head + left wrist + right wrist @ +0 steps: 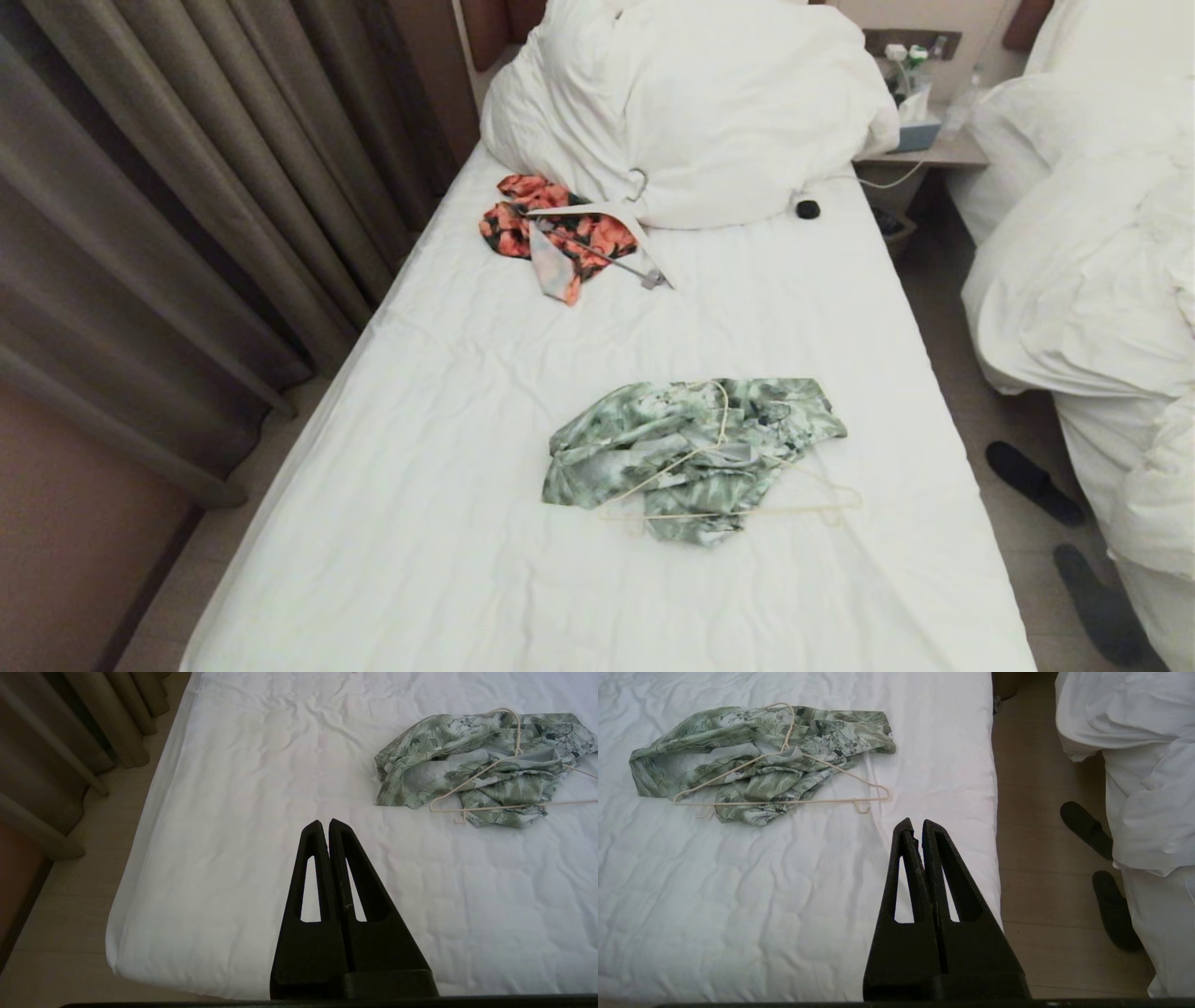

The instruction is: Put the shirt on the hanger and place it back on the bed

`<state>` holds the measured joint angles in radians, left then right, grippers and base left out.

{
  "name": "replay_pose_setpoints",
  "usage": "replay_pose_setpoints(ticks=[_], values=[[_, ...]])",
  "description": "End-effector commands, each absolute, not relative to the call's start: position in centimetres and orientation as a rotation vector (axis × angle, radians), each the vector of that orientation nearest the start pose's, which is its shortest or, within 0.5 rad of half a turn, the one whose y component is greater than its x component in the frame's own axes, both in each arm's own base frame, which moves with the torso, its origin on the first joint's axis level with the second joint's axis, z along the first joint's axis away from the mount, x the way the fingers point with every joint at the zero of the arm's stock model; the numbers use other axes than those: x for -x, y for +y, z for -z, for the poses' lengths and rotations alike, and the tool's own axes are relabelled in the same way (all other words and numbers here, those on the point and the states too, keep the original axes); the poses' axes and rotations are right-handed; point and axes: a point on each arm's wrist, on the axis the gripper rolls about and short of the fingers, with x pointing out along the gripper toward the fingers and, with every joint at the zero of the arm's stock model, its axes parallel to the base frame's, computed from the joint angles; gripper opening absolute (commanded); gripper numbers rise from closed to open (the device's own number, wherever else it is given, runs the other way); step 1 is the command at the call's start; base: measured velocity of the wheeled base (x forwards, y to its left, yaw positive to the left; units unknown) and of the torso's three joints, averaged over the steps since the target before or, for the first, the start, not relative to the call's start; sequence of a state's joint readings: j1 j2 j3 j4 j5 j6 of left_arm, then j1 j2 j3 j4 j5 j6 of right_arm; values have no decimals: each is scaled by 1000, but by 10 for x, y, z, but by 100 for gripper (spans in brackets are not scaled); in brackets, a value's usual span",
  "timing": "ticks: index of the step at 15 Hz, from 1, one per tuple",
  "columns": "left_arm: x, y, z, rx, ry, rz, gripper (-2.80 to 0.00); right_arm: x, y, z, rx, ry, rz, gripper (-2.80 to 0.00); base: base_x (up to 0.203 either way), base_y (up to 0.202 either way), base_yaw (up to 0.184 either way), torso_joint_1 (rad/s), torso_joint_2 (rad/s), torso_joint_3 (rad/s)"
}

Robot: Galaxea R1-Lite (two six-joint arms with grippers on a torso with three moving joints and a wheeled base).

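Shirt (691,457) lies bunched mid-bed (448,523) under the hanger (738,511), its bar running across. My right gripper (913,823) looks nearer than my left gripper (324,823); both are pressed together, holding nothing.

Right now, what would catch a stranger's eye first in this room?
Probably the crumpled green shirt in the middle of the white bed, with a thin cream hanger lying across it. Next, the orange floral garment with a white hanger up by the big pillows.
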<state>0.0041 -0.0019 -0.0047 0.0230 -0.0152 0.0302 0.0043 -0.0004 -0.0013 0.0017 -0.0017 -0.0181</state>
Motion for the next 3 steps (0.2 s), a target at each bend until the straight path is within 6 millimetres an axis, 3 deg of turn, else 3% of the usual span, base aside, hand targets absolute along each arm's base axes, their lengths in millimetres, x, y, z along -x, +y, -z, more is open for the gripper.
replay_pose_setpoints(ticks=[1,3], values=[[23,0,-74,-30,18,11,-280,23,0,-76,18,2,-3,-280,0,0,0,0,0,0],[23,0,-74,-30,18,11,-280,23,0,-76,17,2,-3,-280,0,0,0,0,0,0]])
